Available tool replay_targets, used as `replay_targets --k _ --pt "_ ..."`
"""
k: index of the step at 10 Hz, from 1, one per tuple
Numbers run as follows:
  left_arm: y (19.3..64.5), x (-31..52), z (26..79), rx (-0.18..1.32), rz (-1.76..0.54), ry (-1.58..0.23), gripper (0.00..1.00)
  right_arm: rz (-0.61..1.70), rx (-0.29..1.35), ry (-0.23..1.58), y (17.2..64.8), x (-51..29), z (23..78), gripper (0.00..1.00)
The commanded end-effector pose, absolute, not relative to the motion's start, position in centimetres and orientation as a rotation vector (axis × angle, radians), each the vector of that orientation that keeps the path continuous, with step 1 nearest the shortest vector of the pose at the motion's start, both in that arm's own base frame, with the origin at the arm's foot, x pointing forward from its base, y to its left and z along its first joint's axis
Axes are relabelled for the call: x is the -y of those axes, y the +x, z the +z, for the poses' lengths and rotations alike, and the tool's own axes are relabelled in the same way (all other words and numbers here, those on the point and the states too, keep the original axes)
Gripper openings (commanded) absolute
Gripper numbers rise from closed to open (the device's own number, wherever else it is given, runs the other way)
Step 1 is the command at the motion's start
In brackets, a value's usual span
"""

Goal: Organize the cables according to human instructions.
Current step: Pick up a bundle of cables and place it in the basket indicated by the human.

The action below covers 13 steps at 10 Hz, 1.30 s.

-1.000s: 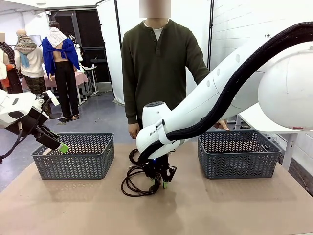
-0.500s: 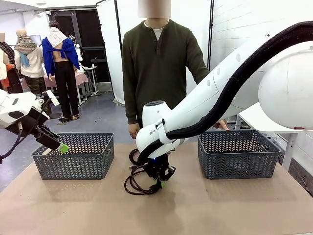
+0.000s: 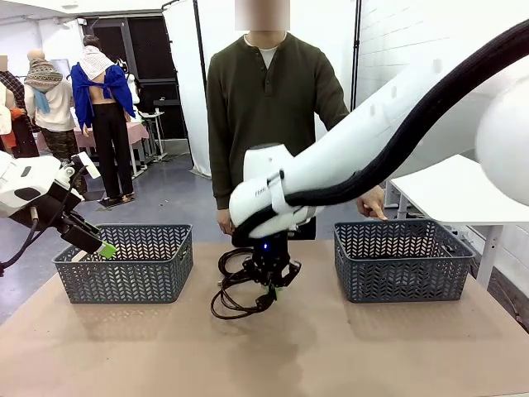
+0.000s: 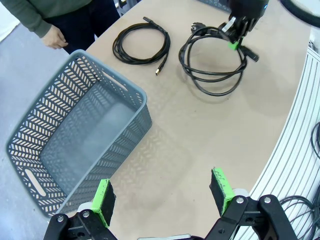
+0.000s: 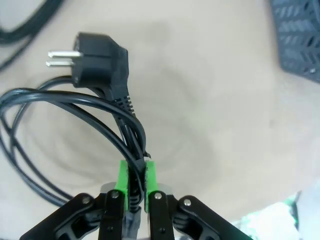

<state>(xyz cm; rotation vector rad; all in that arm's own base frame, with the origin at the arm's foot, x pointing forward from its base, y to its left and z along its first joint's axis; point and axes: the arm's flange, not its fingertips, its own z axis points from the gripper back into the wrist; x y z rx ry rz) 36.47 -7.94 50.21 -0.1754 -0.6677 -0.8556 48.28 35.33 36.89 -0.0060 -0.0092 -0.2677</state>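
Right gripper (image 5: 135, 176): clenched on two strands of power cable (image 5: 70, 97); plug (image 5: 97, 55) at 11 o'clock of pads. Coil part-raised, lower loops seemingly on counter (image 3: 372, 347). Advice: lift straight up until loops hang free, avoid swing. Left gripper (image 4: 162, 190): released, above grey basket (image 4: 135, 130).

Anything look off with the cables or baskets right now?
Nothing damaged or spilled. The cable in the right gripper is pinched at one edge, so it hangs lopsided and its plug sticks out free. The other coil lies tidy on the table.
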Motion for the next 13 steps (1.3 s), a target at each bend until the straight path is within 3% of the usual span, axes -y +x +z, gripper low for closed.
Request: replay_targets --k 1,6,9,13 --pt "36.6 7.8 50.1 0.674 -0.855 -0.189 1.00 -0.102 -0.100 0.015 48.9 -33.7 40.7 0.00" --pt "36.6 7.8 50.1 0.674 -0.855 -0.189 1.00 0.403 -0.097 -0.054 51.0 -29.2 47.1 0.00" --pt "36.6 7.8 50.1 0.674 -0.855 -0.189 1.00 0.479 -0.098 -0.082 53.3 -27.6 48.1 0.00" --pt "36.6 7.8 50.1 0.674 -0.855 -0.189 1.00 0.461 -0.086 -0.078 52.3 -27.7 48.1 0.00"
